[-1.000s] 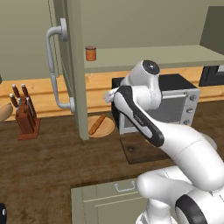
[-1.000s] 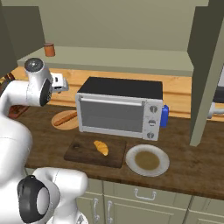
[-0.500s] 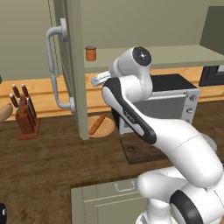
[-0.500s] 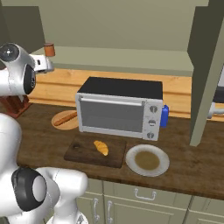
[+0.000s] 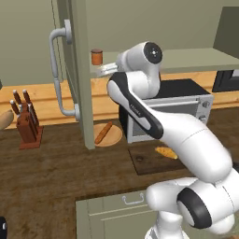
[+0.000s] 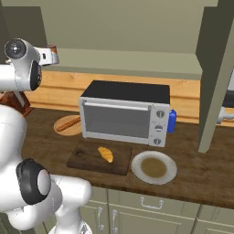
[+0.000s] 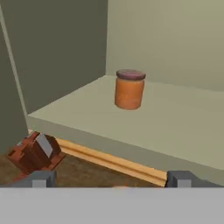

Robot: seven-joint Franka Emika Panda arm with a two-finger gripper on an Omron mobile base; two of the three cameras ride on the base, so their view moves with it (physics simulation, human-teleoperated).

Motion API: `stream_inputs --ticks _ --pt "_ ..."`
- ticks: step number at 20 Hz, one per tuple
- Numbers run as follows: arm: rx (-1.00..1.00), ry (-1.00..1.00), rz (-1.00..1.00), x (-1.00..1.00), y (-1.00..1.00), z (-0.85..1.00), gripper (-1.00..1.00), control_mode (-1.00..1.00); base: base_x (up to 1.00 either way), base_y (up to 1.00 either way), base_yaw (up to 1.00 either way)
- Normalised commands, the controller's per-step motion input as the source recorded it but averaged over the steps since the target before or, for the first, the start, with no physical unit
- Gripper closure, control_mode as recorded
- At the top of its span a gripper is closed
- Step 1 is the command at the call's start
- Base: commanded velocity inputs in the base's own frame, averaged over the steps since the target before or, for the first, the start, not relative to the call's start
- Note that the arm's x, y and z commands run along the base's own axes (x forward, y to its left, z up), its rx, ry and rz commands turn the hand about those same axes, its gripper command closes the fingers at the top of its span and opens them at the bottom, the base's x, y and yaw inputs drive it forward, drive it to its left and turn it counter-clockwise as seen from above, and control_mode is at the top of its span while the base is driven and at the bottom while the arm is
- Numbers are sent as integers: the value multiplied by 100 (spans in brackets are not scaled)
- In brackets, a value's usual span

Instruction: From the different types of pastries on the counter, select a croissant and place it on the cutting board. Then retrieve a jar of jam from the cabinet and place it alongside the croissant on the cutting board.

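Note:
The jar of jam (image 7: 129,89), orange-brown with a reddish lid, stands upright on the cabinet shelf (image 7: 175,122). My gripper (image 7: 109,179) is open just in front of the shelf's edge, a little below the jar and apart from it, with nothing between its fingertips (image 7: 39,179). From the left base view the gripper (image 5: 100,70) sits just under the jar (image 5: 96,56), beside the open cabinet door (image 5: 78,70). The golden croissant (image 6: 105,154) lies on the dark cutting board (image 6: 84,157) on the counter (image 6: 201,178).
A toaster oven (image 6: 123,114) stands behind the board, with a brown-filled plate (image 6: 153,167) to its right. A round wooden disc (image 5: 106,135) carries a long pastry. A knife block (image 5: 27,123) stands at the left. The door's curved handle (image 5: 57,70) juts out.
The arm has lifted and swung left, bringing the hand from beside the toaster oven up to the shelf level near the jar. The jaws stay open.

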Motion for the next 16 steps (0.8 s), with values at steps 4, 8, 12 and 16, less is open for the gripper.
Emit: stream_inputs --ticks 4,8,12,16 --pt "0 -12 0 12 0 96 -100 -100 0 0 0" --pt "1 -3 -2 47 0 35 -100 -100 0 0 0" --pt "0 1 -2 67 0 0 -100 -100 0 0 0" --pt "0 16 0 58 14 1 -100 -100 0 0 0"
